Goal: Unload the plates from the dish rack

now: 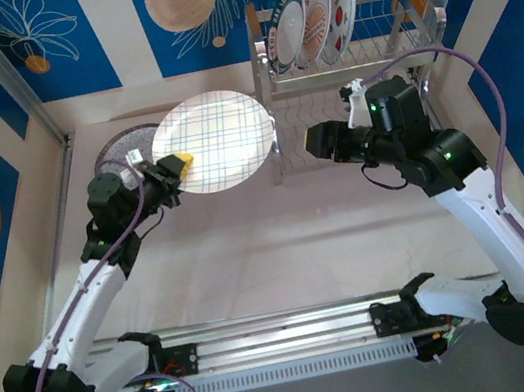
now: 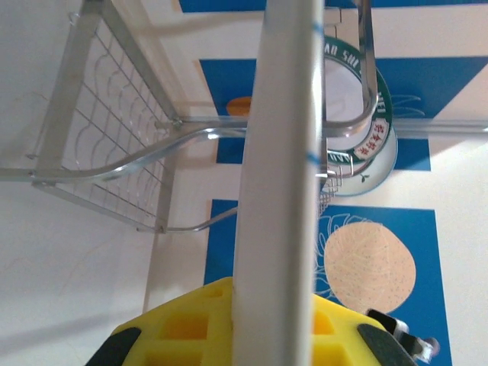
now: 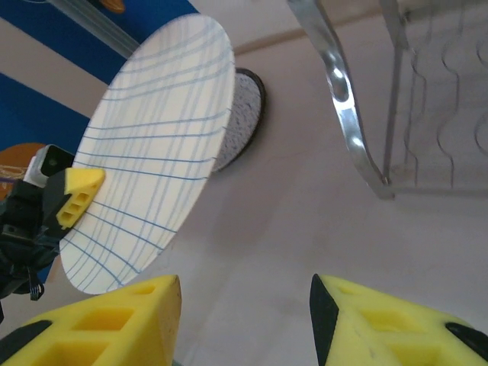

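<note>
The dish rack (image 1: 348, 49), upper right of the top view, is polished steel wire and strip, mirror-bright with sharp highlights. The grid-lined plate (image 1: 215, 141), centre left, has a smooth white glazed face with a soft sheen and thin blue printed lines. The speckled grey plate (image 1: 116, 143) beside it looks dull and granular, with a dark rim. The racked plates (image 1: 314, 16) carry a glossy glaze. The left pincer (image 1: 180, 159) and right pincer (image 3: 244, 286) have matt yellow moulded pads with square recesses. The surface (image 1: 281, 243) is pale, smooth and matt. The left arm (image 1: 82, 324) and right arm (image 1: 499, 215) have white gloss plastic shells.
</note>
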Motion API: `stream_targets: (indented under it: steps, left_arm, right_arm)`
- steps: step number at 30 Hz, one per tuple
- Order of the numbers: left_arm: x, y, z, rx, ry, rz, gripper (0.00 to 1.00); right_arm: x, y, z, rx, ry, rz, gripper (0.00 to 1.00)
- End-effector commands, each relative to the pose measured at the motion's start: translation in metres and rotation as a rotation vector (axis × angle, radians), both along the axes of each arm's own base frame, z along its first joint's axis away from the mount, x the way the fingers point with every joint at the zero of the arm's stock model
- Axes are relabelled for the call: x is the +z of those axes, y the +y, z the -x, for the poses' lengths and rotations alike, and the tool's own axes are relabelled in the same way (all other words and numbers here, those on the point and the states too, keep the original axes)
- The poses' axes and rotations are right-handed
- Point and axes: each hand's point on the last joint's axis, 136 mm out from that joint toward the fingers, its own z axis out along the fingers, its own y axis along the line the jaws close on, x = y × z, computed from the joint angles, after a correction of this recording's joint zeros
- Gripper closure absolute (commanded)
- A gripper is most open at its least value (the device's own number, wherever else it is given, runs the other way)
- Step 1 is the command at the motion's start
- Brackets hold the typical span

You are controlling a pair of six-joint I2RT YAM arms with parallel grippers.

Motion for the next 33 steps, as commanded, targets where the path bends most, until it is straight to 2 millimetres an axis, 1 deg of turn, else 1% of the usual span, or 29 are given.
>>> stream_targets:
  steps: [1, 4, 7, 11, 15, 18, 21, 24, 28, 33]
  left_arm:
    - [0.011, 0.016, 0.006, 0.021, -0.053, -0.016, 0.92]
    - [0.003, 0.033, 0.004, 0.074, -0.036, -0.034, 0.92]
    - [-0.007, 0.048, 0.002, 0.131, -0.019, -0.057, 0.92]
    - [-0.02, 0.068, -0.001, 0.209, 0.002, -0.081, 0.92]
    - [-0.035, 0.084, -0.006, 0.285, 0.022, -0.119, 0.92]
    - [-0.047, 0.097, -0.009, 0.346, 0.032, -0.144, 0.92]
    - [-0.061, 0.109, -0.012, 0.401, 0.049, -0.177, 0.92]
    - [-0.074, 0.121, -0.015, 0.457, 0.061, -0.196, 0.92]
    - [-0.093, 0.133, -0.022, 0.496, 0.085, -0.221, 0.91]
    - [-0.105, 0.149, -0.034, 0.539, 0.086, -0.224, 0.91]
  right_arm:
    - [0.031, 0.008, -0.001, 0.037, -0.217, 0.019, 0.51]
    - [0.043, 0.023, 0.004, 0.098, -0.356, 0.044, 0.5]
    - [0.054, 0.038, 0.01, 0.156, -0.468, 0.075, 0.48]
    - [0.063, 0.056, 0.018, 0.232, -0.562, 0.109, 0.46]
    - [0.07, 0.073, 0.032, 0.323, -0.671, 0.134, 0.44]
    - [0.07, 0.081, 0.039, 0.369, -0.729, 0.139, 0.42]
    - [0.067, 0.089, 0.046, 0.409, -0.781, 0.158, 0.41]
    - [0.066, 0.096, 0.052, 0.419, -0.848, 0.184, 0.38]
    - [0.067, 0.104, 0.053, 0.413, -0.909, 0.191, 0.33]
    - [0.066, 0.116, 0.054, 0.411, -0.935, 0.194, 0.27]
